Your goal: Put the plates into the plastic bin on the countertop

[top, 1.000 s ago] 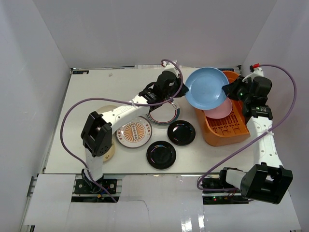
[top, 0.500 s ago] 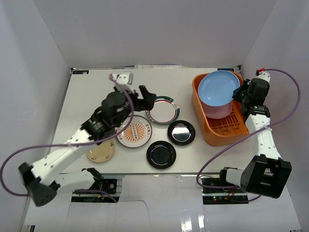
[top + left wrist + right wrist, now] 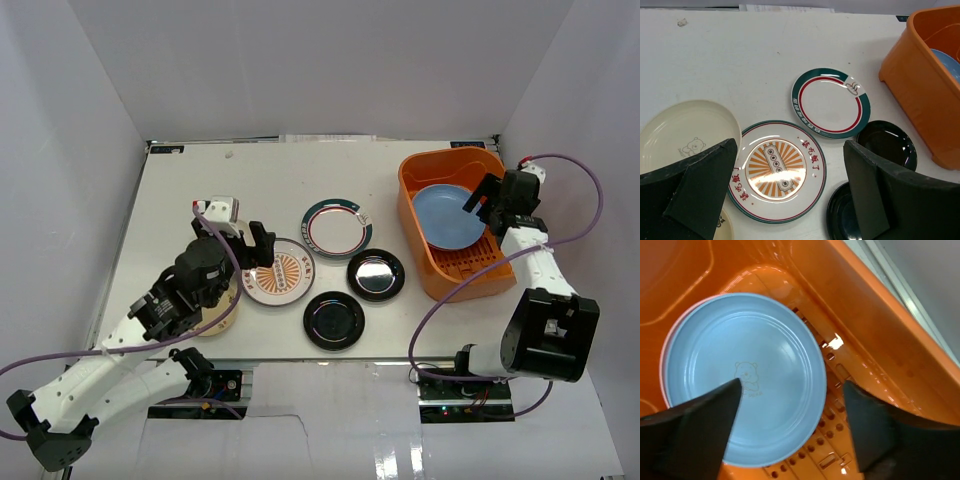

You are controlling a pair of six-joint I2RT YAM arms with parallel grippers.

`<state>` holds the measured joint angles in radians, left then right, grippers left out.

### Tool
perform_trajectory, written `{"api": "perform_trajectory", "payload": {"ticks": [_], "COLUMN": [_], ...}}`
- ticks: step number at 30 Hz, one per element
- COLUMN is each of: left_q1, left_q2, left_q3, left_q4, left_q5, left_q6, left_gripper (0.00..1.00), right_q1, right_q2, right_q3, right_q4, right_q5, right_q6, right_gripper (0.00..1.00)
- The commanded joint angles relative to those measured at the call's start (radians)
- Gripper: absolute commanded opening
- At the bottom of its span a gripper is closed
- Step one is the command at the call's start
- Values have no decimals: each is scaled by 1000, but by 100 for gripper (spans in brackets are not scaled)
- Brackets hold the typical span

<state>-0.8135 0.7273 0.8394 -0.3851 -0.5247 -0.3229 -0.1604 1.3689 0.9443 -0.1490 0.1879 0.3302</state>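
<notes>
The orange plastic bin (image 3: 418, 165) stands at the right of the white countertop (image 3: 250, 180). A light blue plate (image 3: 445, 217) lies flat inside it. In the right wrist view the same blue plate (image 3: 745, 380) covers a pink one, of which only a thin edge (image 3: 662, 365) shows. My right gripper (image 3: 477, 203) (image 3: 791, 385) hangs open and empty over the blue plate's right side. My left gripper (image 3: 245, 248) (image 3: 790, 150) is open and empty above the sunburst plate (image 3: 776, 170) (image 3: 278, 272). Beyond it lies the teal-rimmed plate (image 3: 830, 102) (image 3: 338, 227).
Two black plates (image 3: 375, 274) (image 3: 334, 320) lie right of and below the sunburst plate. A cream plate (image 3: 680, 132) sits at its left, largely under my left arm in the top view. White walls enclose the countertop, and the bin's wall (image 3: 920, 95) rises at the right.
My right gripper opened and let go of the blue plate, which now lies flat in the bin. My left arm drew back to the near left, open over the sunburst plate.
</notes>
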Motion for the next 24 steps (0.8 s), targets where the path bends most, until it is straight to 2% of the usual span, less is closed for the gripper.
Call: {"api": "perform_trajectory", "payload": {"ticks": [1, 2, 5, 6, 7, 8, 9, 10, 12, 13, 14, 15, 17, 19, 21, 22, 24], "left_q1": [2, 2, 2, 2, 2, 2, 2, 2, 2, 2, 2, 2, 4, 7, 8, 8, 10], "left_q2": [-32, -31, -22, -25, -40, -51, -64, -87, -104, -109, -123, -138, -175, -230, -270, -281, -299], "left_q3": [21, 33, 70, 72, 70, 47, 34, 2, -40, -63, -75, -79, -97, -120, -131, -138, -151], "left_q4": [23, 23, 23, 26, 40, 54, 81, 92, 124, 123, 106, 85, 87, 117, 133, 144, 164], "left_q5": [-3, 12, 61, 54, 43, 26, -13, -32, -81, -160, -193, -210, -262, -299, -317, -316, -304], "left_q6": [50, 56, 81, 82, 91, 100, 107, 125, 148, 154, 121, 98, 79, 90, 90, 91, 97], "left_gripper": [98, 98, 98, 98, 98, 98, 98, 98, 98, 98, 98, 98, 98, 98, 98, 98, 98], "right_q1": [19, 30, 143, 271, 336, 404, 529, 585, 739, 780, 821, 890, 932, 958, 985, 996, 1041], "right_q2": [-71, -97, -131, -143, -142, -122, -104, -44, 39, 89, 184, 229, 358, 432, 522, 559, 669], "right_q3": [82, 100, 145, 143, 143, 143, 146, 154, 192, 268, 313, 356, 477, 546, 622, 651, 753], "right_q4": [-1, -7, 0, 9, 26, 35, 67, 86, 106, 106, 91, 94, 89, 92, 124, 126, 115], "right_q5": [19, 28, 76, 100, 122, 120, 93, 84, 71, 65, 71, 74, 44, -43, -106, -116, -116], "right_q6": [-14, -19, -42, -60, -68, -69, -56, -48, -30, -30, -30, -36, -40, 1, 39, 71, 87], "right_gripper": [92, 98, 98, 97, 96, 93, 91, 82, 74, 70, 62, 60, 59, 60, 70, 82, 90]}}
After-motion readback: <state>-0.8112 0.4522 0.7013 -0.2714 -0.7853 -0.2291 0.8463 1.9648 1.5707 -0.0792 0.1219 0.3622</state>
